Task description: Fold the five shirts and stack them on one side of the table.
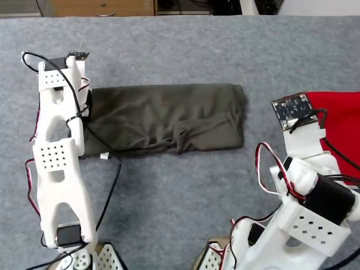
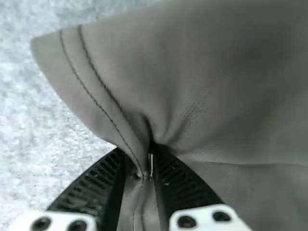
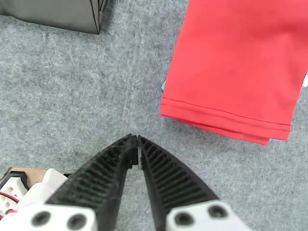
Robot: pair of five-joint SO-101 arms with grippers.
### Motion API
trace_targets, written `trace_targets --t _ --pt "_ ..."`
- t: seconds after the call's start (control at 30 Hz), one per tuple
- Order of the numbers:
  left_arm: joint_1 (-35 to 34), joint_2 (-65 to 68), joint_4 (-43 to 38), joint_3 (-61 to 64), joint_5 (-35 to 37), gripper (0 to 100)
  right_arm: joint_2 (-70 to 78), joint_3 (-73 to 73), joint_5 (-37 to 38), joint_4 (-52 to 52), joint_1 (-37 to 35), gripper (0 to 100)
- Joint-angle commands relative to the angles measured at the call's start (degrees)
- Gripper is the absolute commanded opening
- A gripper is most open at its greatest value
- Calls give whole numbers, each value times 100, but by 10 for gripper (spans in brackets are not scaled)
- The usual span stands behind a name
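Left pincer is clamped on a pinch of the olive shirt, right at a stitched hem. The cloth bunches up between its black ribbed fingers. That grip is at the shirt's left end. From there the shirt runs as a long folded band across the middle of the table, creased along its near edge right of centre. A small white label shows at its near left edge.

The right pincer has its jaws together, holding nothing, over bare surface on the near right. The red shirt lies folded flat just past it at the right edge, apart from the olive one.

The surface is a grey felt-like covering with a fine nap. Past the far edge, a wooden cabinet with a drawer handle stands at the left, and dark items sit further right.
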Motion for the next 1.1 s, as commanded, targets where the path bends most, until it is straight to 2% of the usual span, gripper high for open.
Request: trace_targets --t 0.0,0.27,0.53,0.8,1.07 --pt "-53 -92 290 -220 9 17 -40 -4 18 97 101 4" --pt "-141 -708 325 -466 62 17 -40 4 18 97 101 4" --pt "53 -1710 334 -316 659 17 -40 -4 35 88 92 5" --pt "668 -2466 325 1011 791 17 -40 13 44 88 84 5" --pt "1582 -2782 325 1187 1301 18 -40 13 44 88 92 4"
